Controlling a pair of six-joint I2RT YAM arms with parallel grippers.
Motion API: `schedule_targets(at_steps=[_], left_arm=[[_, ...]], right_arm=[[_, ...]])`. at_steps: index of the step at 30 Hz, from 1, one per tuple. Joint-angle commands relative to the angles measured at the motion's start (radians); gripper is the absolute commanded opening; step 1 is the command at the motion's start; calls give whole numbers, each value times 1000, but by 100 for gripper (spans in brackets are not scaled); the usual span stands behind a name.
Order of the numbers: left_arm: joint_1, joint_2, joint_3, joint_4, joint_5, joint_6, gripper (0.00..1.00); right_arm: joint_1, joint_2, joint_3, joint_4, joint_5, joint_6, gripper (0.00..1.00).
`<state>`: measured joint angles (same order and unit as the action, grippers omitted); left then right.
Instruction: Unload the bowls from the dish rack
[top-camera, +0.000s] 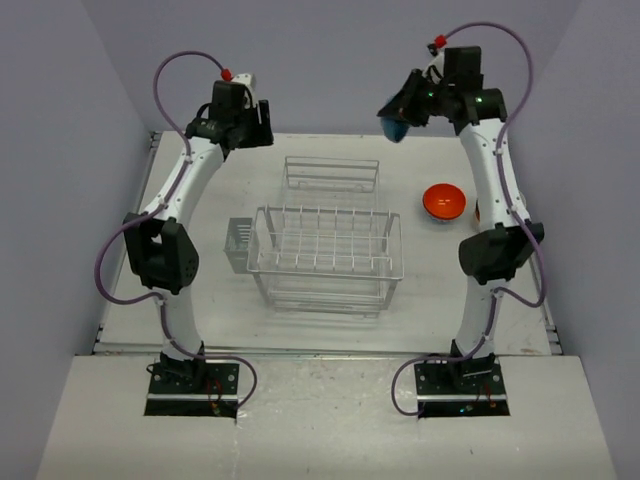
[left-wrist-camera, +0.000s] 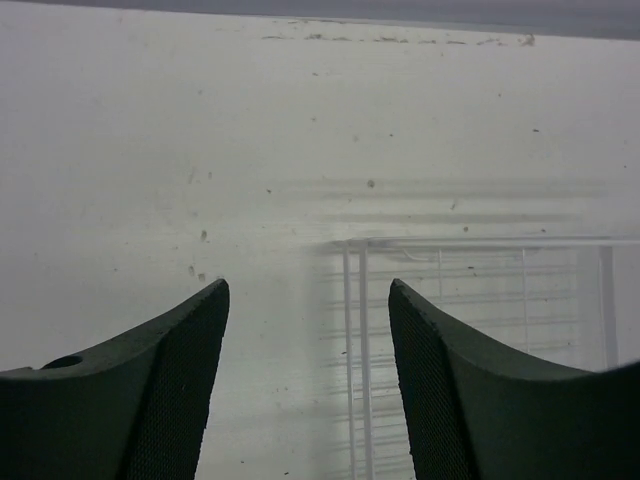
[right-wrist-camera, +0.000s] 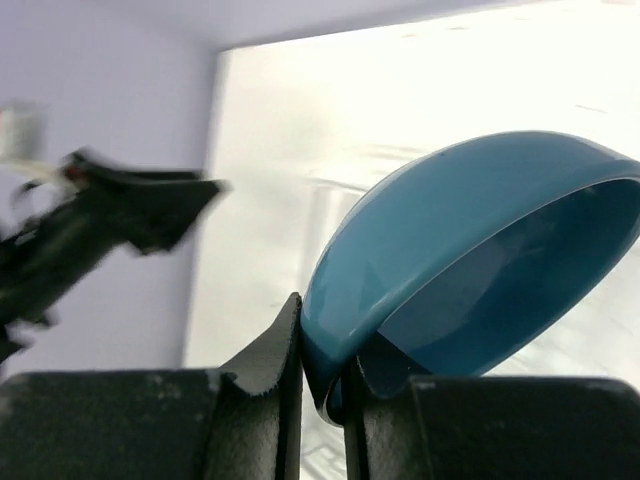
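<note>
Because the right gripper (right-wrist-camera: 325, 350) pinches the blue bowl (right-wrist-camera: 450, 230) by its rim, it hangs tilted at upper right, clear of the centre rack (top-camera: 325, 212), likely bound beside the orange bowl (top-camera: 443, 201); the left gripper (left-wrist-camera: 308, 290) gapes empty, upper left.

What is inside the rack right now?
No bowls show in the rack, only its bare wires, seen from above. The inside of its side cup is too small to make out.
</note>
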<state>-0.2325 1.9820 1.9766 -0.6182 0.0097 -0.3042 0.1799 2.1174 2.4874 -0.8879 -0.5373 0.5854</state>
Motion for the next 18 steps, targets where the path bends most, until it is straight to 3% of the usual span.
schedule_targets(at_steps=[1,10,18], left_arm=[[13,-38,27,-43,-134,-7,66],[13,-48,-25,-55,-189,-39,56],[13,-51,-45,-77,-231,-39,57]], right_arm=[[-54,-101,-175,-234,399,-136,0],[-71,-90,-305,-249,671,-202,0],[-71,-43,-395,-256,810,-210,0]])
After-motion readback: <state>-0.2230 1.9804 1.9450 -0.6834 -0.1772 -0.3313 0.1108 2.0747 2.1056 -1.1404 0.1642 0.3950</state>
